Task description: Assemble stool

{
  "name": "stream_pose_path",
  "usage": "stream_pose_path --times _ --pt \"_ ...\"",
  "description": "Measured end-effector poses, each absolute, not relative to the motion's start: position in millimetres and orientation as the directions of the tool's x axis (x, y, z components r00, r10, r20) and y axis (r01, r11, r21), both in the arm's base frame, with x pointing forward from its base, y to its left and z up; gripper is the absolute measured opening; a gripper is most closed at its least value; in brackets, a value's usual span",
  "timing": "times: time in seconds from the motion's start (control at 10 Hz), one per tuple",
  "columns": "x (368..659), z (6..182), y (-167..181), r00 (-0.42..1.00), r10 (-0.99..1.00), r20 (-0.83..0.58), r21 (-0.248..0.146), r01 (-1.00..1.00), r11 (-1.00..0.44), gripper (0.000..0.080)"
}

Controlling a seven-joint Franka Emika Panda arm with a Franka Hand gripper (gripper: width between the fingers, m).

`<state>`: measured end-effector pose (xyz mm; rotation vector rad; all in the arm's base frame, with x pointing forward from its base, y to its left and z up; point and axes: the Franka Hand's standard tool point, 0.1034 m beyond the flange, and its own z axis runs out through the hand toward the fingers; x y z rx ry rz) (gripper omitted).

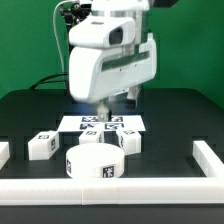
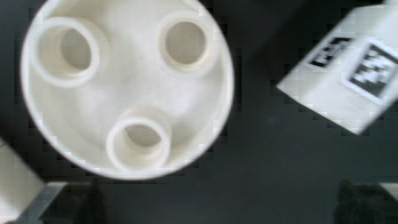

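Note:
The round white stool seat lies on the black table near the front, with a tag on its side. In the wrist view the seat shows its face with three round sockets. One white tagged leg lies to the exterior view's left of the seat, and another leg to its right; one leg shows in the wrist view beside the seat. My gripper hangs above the table just behind the seat. In the wrist view the gripper is open and empty, jaws wide apart over bare table.
The marker board lies flat behind the seat, under the arm. White border rails run along the front and both sides. Another white piece shows at the wrist view's edge.

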<state>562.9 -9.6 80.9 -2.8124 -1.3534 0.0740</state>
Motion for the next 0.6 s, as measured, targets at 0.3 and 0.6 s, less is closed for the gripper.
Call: stream_pose_path --times 0.3,0.6 --pt "565.0 79.1 -8.3 0.622 0.782 -0.034 -0.04 0.781 -0.623 0.065" --pt "564.3 76.2 -10.3 0.624 0.781 -0.034 -0.041 0.78 -0.625 0.065"
